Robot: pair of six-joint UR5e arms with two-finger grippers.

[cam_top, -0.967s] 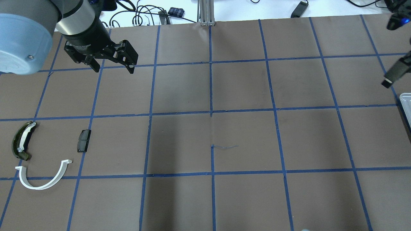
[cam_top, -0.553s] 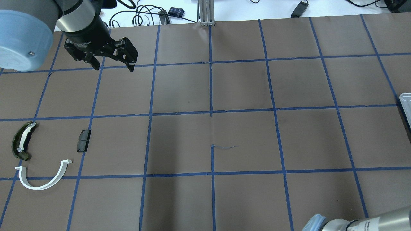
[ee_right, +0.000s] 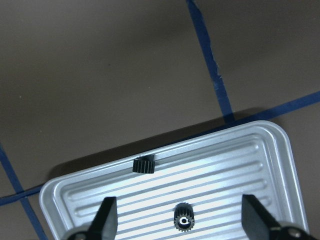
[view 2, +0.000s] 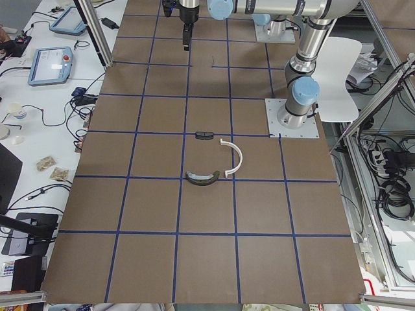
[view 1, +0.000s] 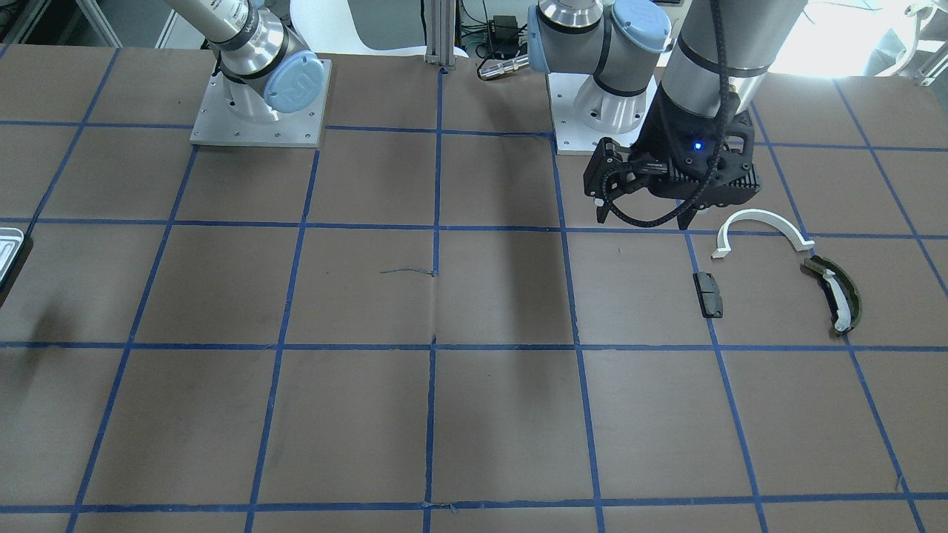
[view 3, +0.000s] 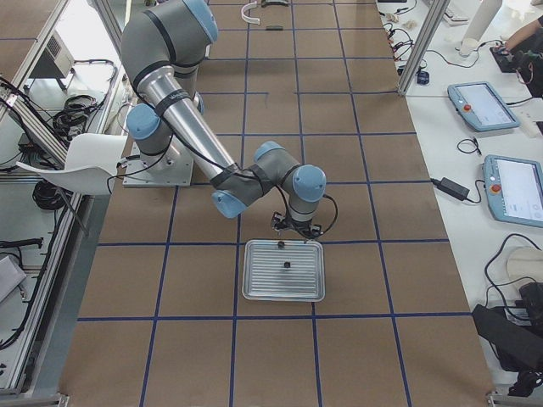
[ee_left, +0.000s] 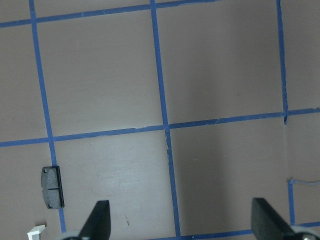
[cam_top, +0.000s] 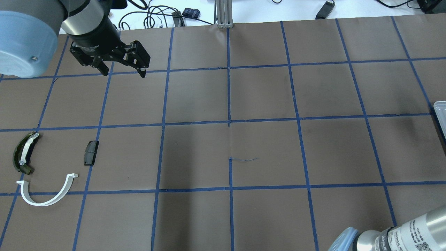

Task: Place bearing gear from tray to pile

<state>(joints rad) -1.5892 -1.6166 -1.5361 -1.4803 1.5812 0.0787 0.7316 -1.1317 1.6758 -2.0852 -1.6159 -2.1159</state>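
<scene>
Bearing gear (ee_right: 183, 221) lies flat in tray (ee_right: 235, 160), hole facing up, axis upright. Seen between spread fingers (ee_right: 106, 217) of right gripper (ee_right: 179, 202), not touched. Small black gear (ee_right: 144, 164) up-left of it, on its side by tray rim. Far left on surface (cam_top: 264, 150), pile: olive curved piece (cam_top: 22, 153), white half-ring (cam_top: 41, 204), black block (cam_top: 91, 153). Left gripper (cam_top: 123, 74) hangs apart from pile, fingers spread, holding nothing.

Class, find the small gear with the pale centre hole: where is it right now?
In the right wrist view the gear lies in the tray, bottom centre, below the second black gear by the tray's rim.
</scene>
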